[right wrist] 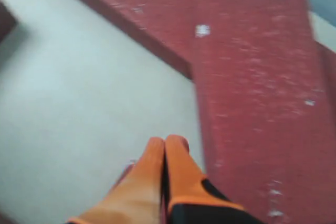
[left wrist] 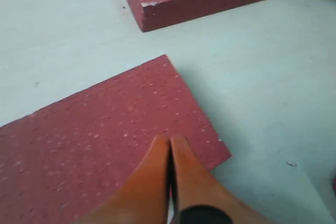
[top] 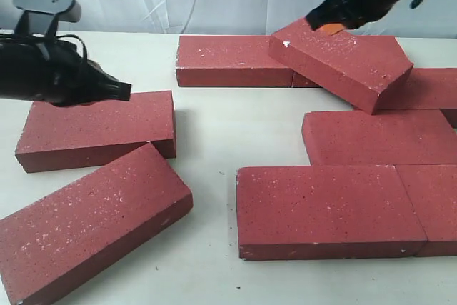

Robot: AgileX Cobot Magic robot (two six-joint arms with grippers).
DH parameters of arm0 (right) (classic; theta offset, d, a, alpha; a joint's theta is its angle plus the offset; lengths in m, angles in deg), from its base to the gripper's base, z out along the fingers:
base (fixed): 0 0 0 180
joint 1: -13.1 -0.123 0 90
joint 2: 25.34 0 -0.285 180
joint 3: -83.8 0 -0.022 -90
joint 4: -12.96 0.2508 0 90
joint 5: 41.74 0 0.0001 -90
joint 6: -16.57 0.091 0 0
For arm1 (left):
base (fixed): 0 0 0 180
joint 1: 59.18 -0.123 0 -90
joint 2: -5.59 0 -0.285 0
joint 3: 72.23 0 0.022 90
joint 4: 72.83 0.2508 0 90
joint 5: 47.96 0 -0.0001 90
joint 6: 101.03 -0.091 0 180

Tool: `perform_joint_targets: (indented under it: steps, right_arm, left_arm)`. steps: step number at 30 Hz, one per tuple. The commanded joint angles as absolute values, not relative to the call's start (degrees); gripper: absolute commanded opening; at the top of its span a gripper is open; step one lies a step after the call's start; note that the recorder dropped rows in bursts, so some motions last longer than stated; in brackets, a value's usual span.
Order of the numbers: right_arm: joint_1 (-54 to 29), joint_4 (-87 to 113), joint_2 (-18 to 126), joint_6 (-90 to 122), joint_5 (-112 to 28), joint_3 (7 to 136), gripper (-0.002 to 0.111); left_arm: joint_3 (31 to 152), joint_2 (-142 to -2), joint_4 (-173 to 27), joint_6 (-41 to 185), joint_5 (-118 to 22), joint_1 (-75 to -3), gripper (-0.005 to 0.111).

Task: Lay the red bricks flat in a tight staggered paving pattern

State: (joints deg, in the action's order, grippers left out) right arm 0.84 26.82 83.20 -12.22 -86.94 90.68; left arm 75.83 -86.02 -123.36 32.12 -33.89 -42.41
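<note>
Judging the paving about half laid. Lower right of the exterior view: front brick (top: 328,208) lies flat, butted end to end with a second brick (top: 435,201) cut by the frame edge; the joint looks tight. Behind them the middle brick (top: 378,133) lies flat, close against that row and offset from its joint, so the stagger is started. Upper centre: back brick (top: 232,58) flat and square. Tilted brick (top: 343,58) is the trouble: skewed, propped on its neighbours, not flat. Right hand (top: 330,28), upper right, is clenched on nothing, tips at the raised far corner of the tilted brick; contact cannot be told. Left half of the frame: two strays, well apart from the pattern across bare worktop (top: 214,126). Left brick (top: 100,126) lies flat; corner brick (top: 89,223), lower left, sits askew. Left hand (left wrist: 169,142) is clenched and empty, tips over the left brick's top face near a corner. Remaining, as I read it: drop the tilted brick flat into line, then bring both strays across and close up.
</note>
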Motion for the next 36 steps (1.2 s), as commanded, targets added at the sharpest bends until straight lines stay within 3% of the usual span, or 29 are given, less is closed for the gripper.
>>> perform_joint_targets:
  steps: [1,5,9,12,15,22,27,36]
  right_arm:
    - [11.02,26.54,86.85,-13.15,-83.63,93.57,-0.001]
    - [14.37,29.46,93.86,-14.18,-91.09,101.0,-0.001]
    - [11.73,59.01,95.91,-41.8,-103.8,102.88,-0.001]
    - [2.81,59.35,96.76,-42.01,-105.43,102.88,-0.001]
    - [-7.84,53.66,98.61,-40.0,-102.76,102.88,-0.001]
    - [-21.78,47.58,103.99,-37.26,-99.77,103.19,-0.001]
    - [-25.27,44.44,107.81,-32.63,-94.73,106.87,-0.001]
    - [-26.92,41.53,114.02,-30.8,-97.56,115.06,-0.001]
  left_arm:
    - [85.23,-95.69,-126.77,25.77,-29.81,-37.73,0.0]
    - [93.88,-103.47,-123.06,25.82,-29.53,-36.19,0.0]
    - [92.01,-104.01,-115.18,26.97,-26.92,-42.62,0.0]
    - [88.72,-102.69,-113.33,26.97,-20.57,-52.69,0.0]
    - [83.84,-99.05,-115.07,26.97,-23.55,-62.22,0.0]
    - [79.07,-95.13,-118.61,26.97,-21.57,-76.01,0.0]
    - [77.05,-98.01,-122.24,26.41,-30.01,-80.08,0.0]
    - [76.87,-106.95,-138.26,10.78,-20.54,-80.59,0.0]
